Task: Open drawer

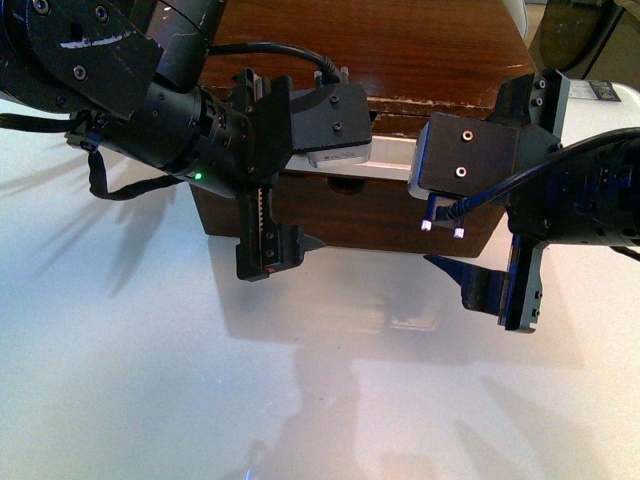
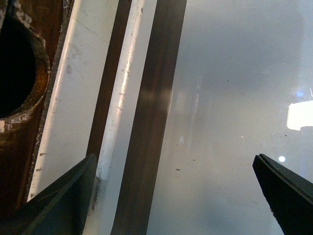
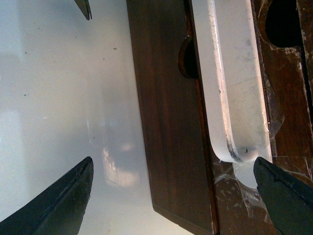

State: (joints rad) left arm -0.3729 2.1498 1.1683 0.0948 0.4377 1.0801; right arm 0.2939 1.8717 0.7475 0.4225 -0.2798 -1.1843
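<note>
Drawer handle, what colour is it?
White, with a few dark scuff marks. The handle shows best in the right wrist view.

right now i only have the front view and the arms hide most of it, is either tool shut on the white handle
Observer: Not the right one. Its wrist view shows the right tool open, with one finger just past the rounded end of the white bar handle and the other over the table.
Operator: and the left
Observer: The left tool is open too. The handle runs right beside one of its fingers. I cannot tell whether they touch.
Operator: anything odd near that handle end
Observer: There is clear tape stuck on the wood beside it.
</note>
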